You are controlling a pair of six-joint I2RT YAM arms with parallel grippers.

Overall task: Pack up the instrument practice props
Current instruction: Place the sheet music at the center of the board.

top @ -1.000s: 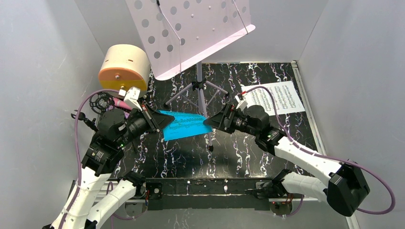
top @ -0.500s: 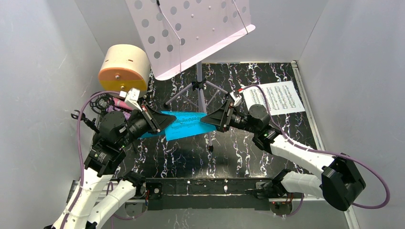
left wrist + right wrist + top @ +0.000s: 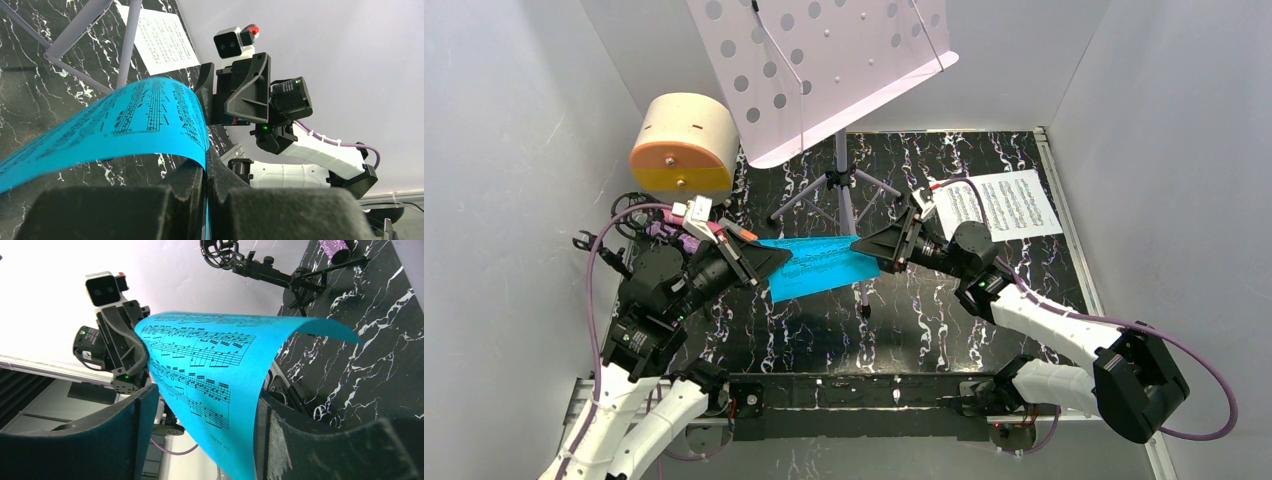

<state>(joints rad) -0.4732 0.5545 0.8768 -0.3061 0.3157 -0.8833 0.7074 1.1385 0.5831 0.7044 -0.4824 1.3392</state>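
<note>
**Top external view.** The blue sheet music (image 3: pixel 819 265) is a bright blue page printed with black staves. It is bowed upward and held off the table (image 3: pixel 924 320), between the two arms and just near of the stand's tripod legs. The left end effector (image 3: pixel 776 260) is closed on the page's left edge. The right end effector (image 3: pixel 864 245) is at the page's right edge, but its opening cannot be read from this angle. The white sheet music (image 3: pixel 1004 205) lies flat at the far right of the table, well apart from both arms. The lilac perforated music stand (image 3: pixel 824 60) stands at the far centre with its tray tilted.

**Left wrist view.** The left fingers (image 3: pixel 185 190) are pressed together with the blue page's edge pinched between them. The page arches away toward the right end effector, which stands at its far edge.

**Right wrist view.** The right fingers (image 3: pixel 120 430) stand apart, and the page's edge hangs in the gap between them. Whether the page touches either pad cannot be determined. Beyond the page are the black ring mount (image 3: pixel 220 250) on its tripod and, near it, the glittery purple mic (image 3: pixel 335 246), both at the left of the table.
</note>
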